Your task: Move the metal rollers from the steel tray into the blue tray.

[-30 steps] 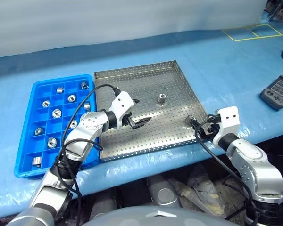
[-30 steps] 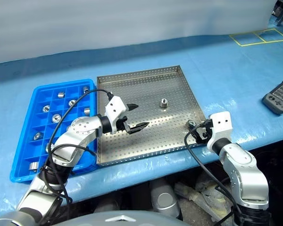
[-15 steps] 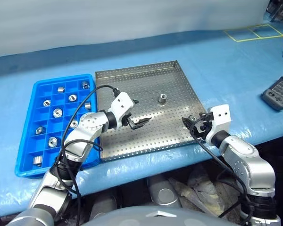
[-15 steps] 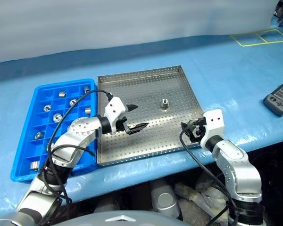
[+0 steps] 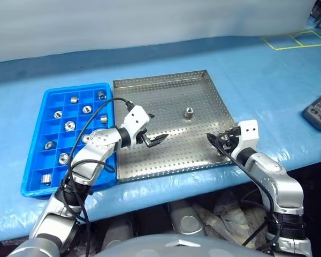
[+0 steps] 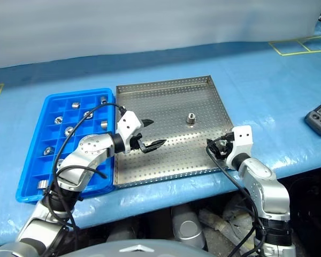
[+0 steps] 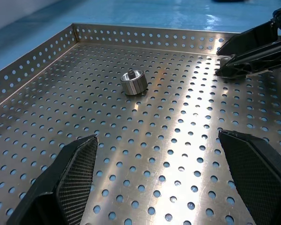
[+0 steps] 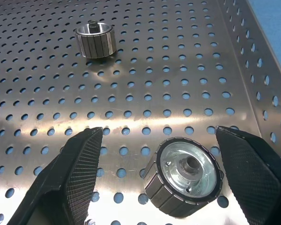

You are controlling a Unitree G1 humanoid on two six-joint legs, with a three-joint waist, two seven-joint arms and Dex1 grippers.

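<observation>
Steel tray [image 5: 171, 101]: sits on the blue cover [image 5: 246, 69], just right of the blue tray, their rims side by side
Rollers in steel tray: two; one [image 5: 189, 113] stands upright right of centre in the far half, the other [image 8: 184, 176] lies tipped near the right rim at the near right corner
Blue tray [image 5: 31, 182]: grid of small square cells, left of the steel tray
Rollers in blue tray: about ten, one to a cell, spread over all three columns; e.g. one in the far row [image 5: 74, 99], one in the middle column [image 5: 69, 126], one in the near left corner [image 5: 46, 178]; many cells hold nothing
Left gripper [image 5: 151, 128]: over the left middle of the steel tray, jaws wide apart, holding nothing, pointing toward the upright roller
Right gripper [image 8: 168, 164]: low over the near right corner of the steel tray, jaws spread wide; the tipped roller lies between its fingers [image 8: 79, 173], touching neither
Handset [image 5: 320, 110]: dark, on the cover well right of the steel tray
Yellow tape [image 5: 291, 38]: marked squares at the far right of the cover
</observation>
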